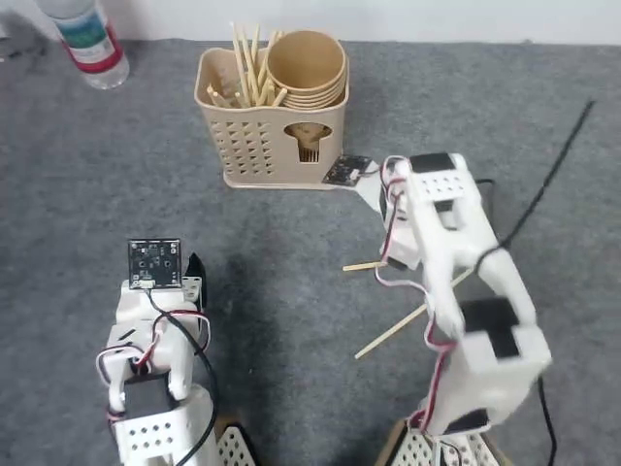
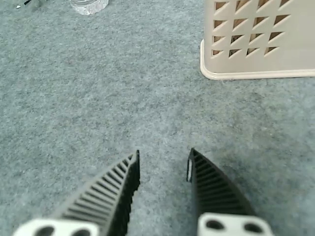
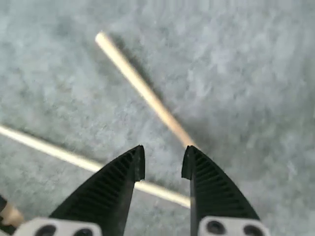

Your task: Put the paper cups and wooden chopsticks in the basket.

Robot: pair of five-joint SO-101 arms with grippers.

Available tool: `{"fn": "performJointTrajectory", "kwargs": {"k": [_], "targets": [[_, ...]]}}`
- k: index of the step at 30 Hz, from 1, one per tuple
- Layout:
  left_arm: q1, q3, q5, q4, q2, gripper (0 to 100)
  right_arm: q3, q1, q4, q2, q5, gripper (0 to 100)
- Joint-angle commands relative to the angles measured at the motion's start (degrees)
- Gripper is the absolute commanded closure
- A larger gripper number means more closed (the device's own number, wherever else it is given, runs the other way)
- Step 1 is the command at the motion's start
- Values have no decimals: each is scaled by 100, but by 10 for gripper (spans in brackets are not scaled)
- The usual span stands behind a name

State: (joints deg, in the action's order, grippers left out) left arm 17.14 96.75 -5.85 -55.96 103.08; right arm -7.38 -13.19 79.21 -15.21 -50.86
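Observation:
A beige perforated basket [image 1: 254, 146] stands at the back of the grey carpet; it holds several wooden chopsticks [image 1: 247, 68] and a stack of paper cups [image 1: 307, 66]. Two loose chopsticks lie on the carpet under the right arm: one [image 1: 364, 265] shows a short end, the other [image 1: 390, 333] runs diagonally. In the right wrist view one chopstick [image 3: 142, 88] runs up to the right gripper [image 3: 164, 162], which hangs open just above it; the second chopstick [image 3: 54, 150] crosses behind the fingers. My left gripper [image 2: 163, 166] is open over bare carpet, short of the basket [image 2: 261, 44].
A clear plastic bottle [image 1: 87, 39] with a red and green label lies at the back left. A small black circuit board [image 1: 346, 172] sits beside the basket's right corner. Black cables trail to the right of the right arm.

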Motion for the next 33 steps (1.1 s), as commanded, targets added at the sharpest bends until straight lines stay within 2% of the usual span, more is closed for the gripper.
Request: {"fn": "performJointTrajectory", "kwargs": {"k": [1,14,18,20,22,27,33], "targets": [[-26,-22,-35,-18,97,852,730,31,119,-462,-70,857],[-26,-22,-35,-18,97,852,914,31,-57,-1226,-79,863],[-26,-22,-35,-18,97,852,932,48,-207,-1437,-70,998],[-26,-22,-35,-18,97,852,976,48,-163,-1429,-62,971],[-26,-22,-35,-18,97,852,985,48,-163,-1349,-53,996],[-26,-22,-35,-18,97,852,993,22,224,-576,-44,992],[-26,-22,-35,-18,97,852,993,-4,620,1244,0,992]]}}
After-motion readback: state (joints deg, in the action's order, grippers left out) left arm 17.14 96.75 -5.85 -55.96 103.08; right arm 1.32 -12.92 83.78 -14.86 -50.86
